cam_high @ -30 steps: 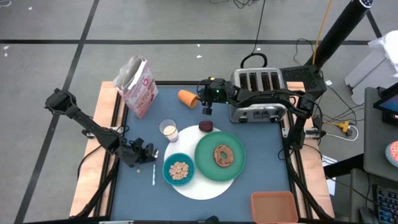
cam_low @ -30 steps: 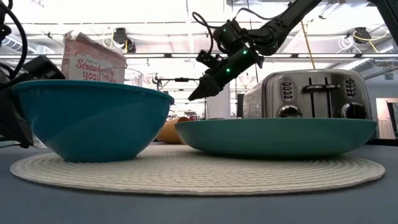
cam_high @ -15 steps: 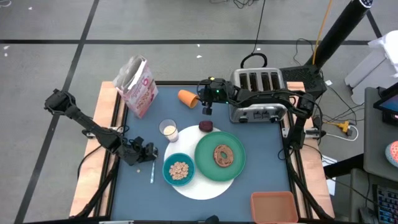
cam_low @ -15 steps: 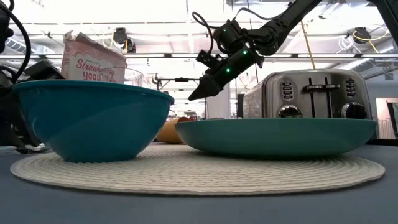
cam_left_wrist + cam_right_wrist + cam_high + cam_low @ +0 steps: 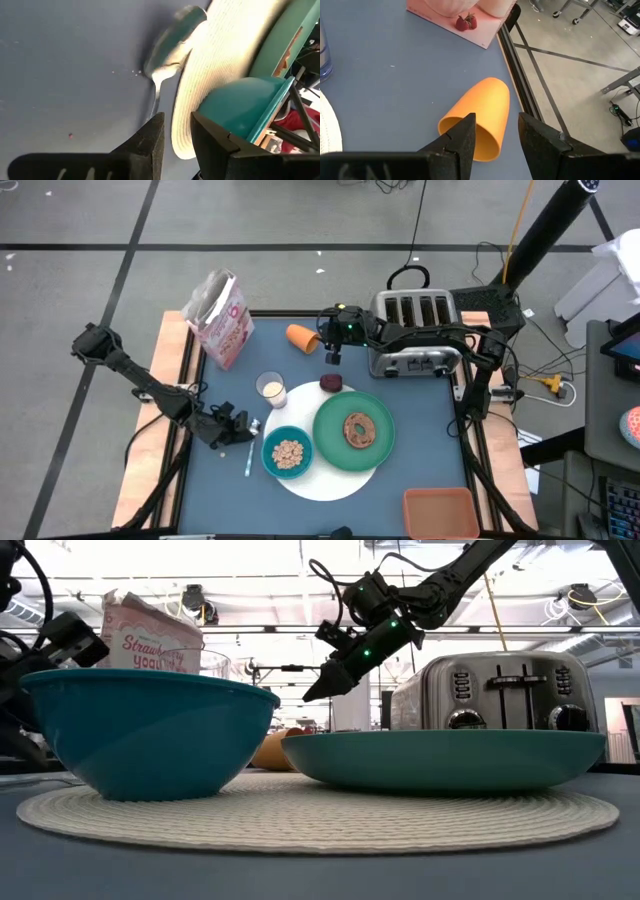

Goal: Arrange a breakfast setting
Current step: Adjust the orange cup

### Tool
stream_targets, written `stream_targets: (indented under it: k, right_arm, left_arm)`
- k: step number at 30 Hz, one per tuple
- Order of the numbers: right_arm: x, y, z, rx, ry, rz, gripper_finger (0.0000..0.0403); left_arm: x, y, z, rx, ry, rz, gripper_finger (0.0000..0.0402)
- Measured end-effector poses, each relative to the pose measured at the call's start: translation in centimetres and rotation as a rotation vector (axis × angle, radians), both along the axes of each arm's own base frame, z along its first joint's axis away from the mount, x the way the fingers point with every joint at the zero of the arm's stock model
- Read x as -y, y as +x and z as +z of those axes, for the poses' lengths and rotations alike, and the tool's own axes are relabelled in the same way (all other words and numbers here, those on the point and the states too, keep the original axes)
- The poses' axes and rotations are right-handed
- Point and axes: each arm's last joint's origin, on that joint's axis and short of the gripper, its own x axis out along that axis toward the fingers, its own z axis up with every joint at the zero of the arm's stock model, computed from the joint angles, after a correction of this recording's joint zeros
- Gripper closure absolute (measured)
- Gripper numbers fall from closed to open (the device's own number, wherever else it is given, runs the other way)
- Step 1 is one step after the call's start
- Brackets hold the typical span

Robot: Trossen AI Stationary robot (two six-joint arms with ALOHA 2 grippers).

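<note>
The round white mat carries the green plate with the brown ring bread and the teal bowl. The milk glass and the dark-red fruit stand at the mat's far edge. My left gripper is part open at the silver spoon just left of the bowl. The orange cup lies on its side at the back. My right gripper hangs open above it, right of the cup, touching nothing; in the right wrist view the cup shows past the fingers. My left gripper is at the spoon's thin handle, near the spoon's bowl end. The handle runs on away from the fingers, the spoon's bowl end at the mat's left edge. Whether the spoon is clear of the table, I cannot tell.
A silver four-slot toaster stands at the back right, under my right arm. A pink bag stands at the back left. An orange tray sits at the near right corner. Bare blue table lies at the near left.
My left gripper has gone a little toward the table's right edge, toward the mat, taking the spoon with it. The spoon has slid closer to the teal bowl and turned slightly. My right arm has kept still.
</note>
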Motion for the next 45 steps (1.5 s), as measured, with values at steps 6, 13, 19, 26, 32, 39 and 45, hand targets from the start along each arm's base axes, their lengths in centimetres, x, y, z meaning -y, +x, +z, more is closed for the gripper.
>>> stream_targets:
  k: [6, 13, 19, 26, 32, 39, 45]
  right_arm:
    - [0.0, 0.0, 0.0, 0.005, 0.012, -0.007, 0.0243]
    - [0.1, 0.0, 0.0, 0.014, 0.024, -0.052, 0.0181]
    - [0.3, 0.1, 0.8, 0.0, -0.078, -0.031, 0.0164]
    - [0.9, 1.5, 5.6, 0.051, -0.135, -0.011, 0.0173]
    - [0.9, 2.1, 7.4, 0.023, -0.154, 0.012, 0.0174]
    - [0.8, 2.0, 5.5, -0.108, -0.112, 0.036, 0.0174]
    - [1.2, 2.9, 3.2, -0.136, -0.079, 0.081, 0.0174]
  left_arm:
    - [0.0, 0.0, 0.1, 0.003, -0.018, 0.007, 0.0302]
    - [0.3, 0.3, 1.0, 0.044, -0.051, -0.039, 0.0302]
    - [0.6, 0.7, 3.7, 0.183, -0.035, -0.107, 0.0302]
    - [0.7, 1.1, 6.3, 0.316, 0.032, -0.138, 0.0302]
    - [0.7, 1.1, 6.7, 0.337, 0.058, -0.13, 0.0302]
    - [0.7, 1.1, 6.6, 0.337, 0.074, -0.13, 0.0302]
    - [0.6, 1.1, 6.6, 0.337, 0.081, -0.129, 0.0302]
